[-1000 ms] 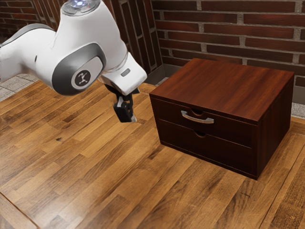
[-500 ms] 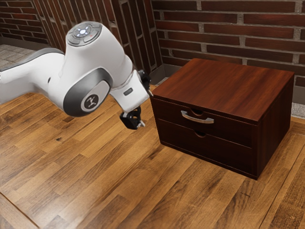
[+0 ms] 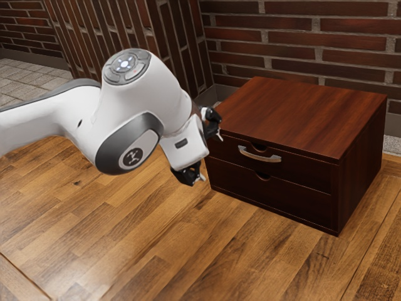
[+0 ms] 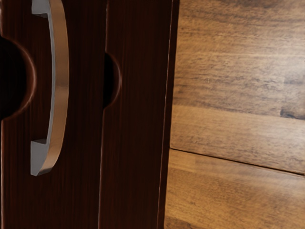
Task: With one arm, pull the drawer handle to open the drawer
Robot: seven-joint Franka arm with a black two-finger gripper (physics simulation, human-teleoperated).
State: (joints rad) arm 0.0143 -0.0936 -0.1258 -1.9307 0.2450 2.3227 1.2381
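The dark wooden cabinet (image 3: 294, 113) stands on the plank floor (image 3: 125, 244) with its two drawers one above the other. The upper drawer (image 3: 294, 166) and the lower drawer (image 3: 279, 195) both sit flush with the cabinet's front, so we cannot see what is inside them. The curved metal handle (image 3: 259, 155) lies across the upper drawer's front, over a half-round recess, and nothing touches it.

Since half a second ago the arm has swung lower and toward the exterior view's right. Our gripper (image 3: 191, 176), which then hung well apart from the cabinet, is now just beside the front corner at the exterior view's left, level with the lower drawer. We cannot tell whether the hand is released or clenched, and it grasps nothing that we can see.

From the wrist we look close at the handle (image 4: 55, 86), its two mounts and the dark recess behind it, with the lower drawer's front (image 4: 138, 143) and its own small notch beside it, then bare floor (image 4: 238, 95). The exterior view gives what the wrist does not: the cabinet's top, its side panel and the brick wall (image 3: 301, 37) behind
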